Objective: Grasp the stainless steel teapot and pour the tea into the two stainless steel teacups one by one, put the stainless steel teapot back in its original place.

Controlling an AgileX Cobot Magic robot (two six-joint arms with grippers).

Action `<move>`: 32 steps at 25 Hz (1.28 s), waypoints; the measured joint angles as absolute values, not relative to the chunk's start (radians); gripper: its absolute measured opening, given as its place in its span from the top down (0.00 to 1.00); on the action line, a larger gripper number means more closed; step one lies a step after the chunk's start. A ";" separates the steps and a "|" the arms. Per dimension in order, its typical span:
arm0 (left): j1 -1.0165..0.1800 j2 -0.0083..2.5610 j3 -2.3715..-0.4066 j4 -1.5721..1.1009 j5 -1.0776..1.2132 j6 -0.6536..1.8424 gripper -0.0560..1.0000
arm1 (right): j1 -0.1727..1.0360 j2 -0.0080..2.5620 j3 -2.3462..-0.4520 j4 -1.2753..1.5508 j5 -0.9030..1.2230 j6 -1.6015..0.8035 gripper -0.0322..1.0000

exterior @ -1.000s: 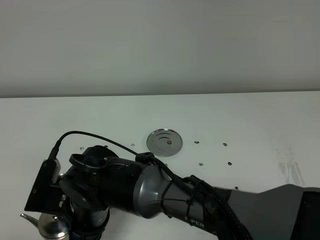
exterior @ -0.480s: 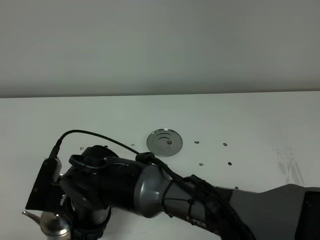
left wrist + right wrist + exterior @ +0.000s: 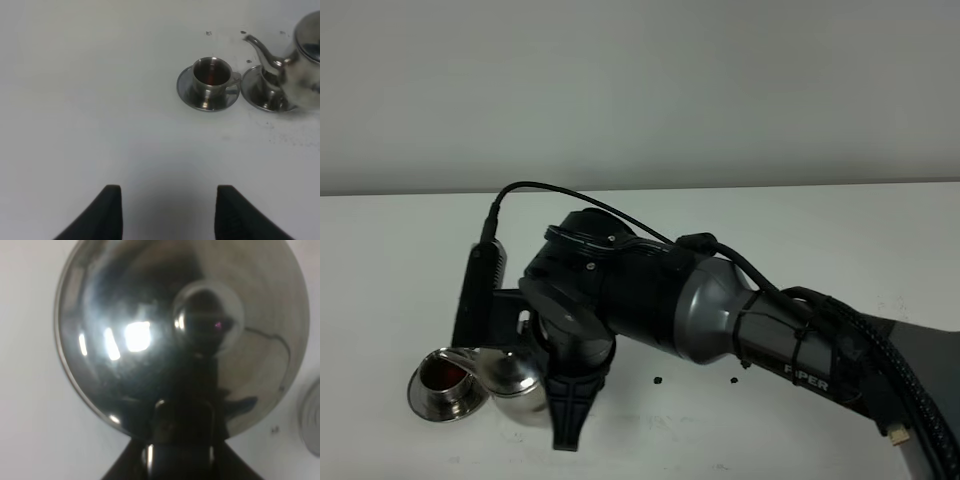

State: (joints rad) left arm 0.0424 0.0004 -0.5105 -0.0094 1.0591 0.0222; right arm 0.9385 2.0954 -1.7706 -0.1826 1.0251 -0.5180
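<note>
My right gripper [image 3: 566, 418] reaches across to the left and is shut on the loop handle of the stainless steel teapot [image 3: 515, 383]. The teapot [image 3: 180, 330] fills the right wrist view from above, lid knob in the middle. Its spout points over a steel teacup [image 3: 442, 377] holding dark reddish tea. In the left wrist view this cup [image 3: 210, 76] stands on its saucer [image 3: 186, 94]. Beside it lies a second saucer [image 3: 260, 97], whose cup is mostly hidden behind the teapot [image 3: 306, 60]. My left gripper [image 3: 167, 212] is open and empty, well short of the cups.
The white table [image 3: 820, 250] runs back to a pale wall. The right arm [image 3: 740, 320] crosses the lower middle of the exterior high view. Small dark specks [image 3: 658, 380] dot the table near it. A saucer edge [image 3: 313, 417] shows beside the teapot.
The right arm with the teapot has moved up and to the right in the view. A cup of tea now shows under the spout. The lone saucer at centre is no longer visible.
</note>
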 joint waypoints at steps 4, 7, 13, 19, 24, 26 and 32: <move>0.042 0.000 -0.511 -0.009 1.059 0.022 0.49 | 0.908 2.053 -1.652 -0.206 0.950 -0.593 0.78; 0.042 0.000 -0.511 -0.009 1.059 0.022 0.49 | 0.890 2.046 -1.618 -0.262 0.916 -0.601 0.78; 0.042 0.000 -0.511 -0.009 1.059 0.022 0.49 | 0.881 2.045 -1.608 -0.434 0.901 -0.605 0.78; 0.042 0.000 -0.511 -0.009 1.059 0.022 0.49 | 0.881 2.043 -1.591 -0.540 0.855 -0.664 0.78; 0.042 0.000 -0.511 -0.009 1.059 0.022 0.49 | 0.881 2.043 -1.554 -0.555 0.806 -0.773 0.78; 0.042 0.000 -0.511 -0.009 1.059 0.022 0.49 | 0.881 2.043 -1.550 -0.583 0.790 -0.786 0.78; 0.042 0.000 -0.511 -0.009 1.059 0.022 0.49 | 0.881 2.043 -1.550 -0.694 0.759 -0.789 0.78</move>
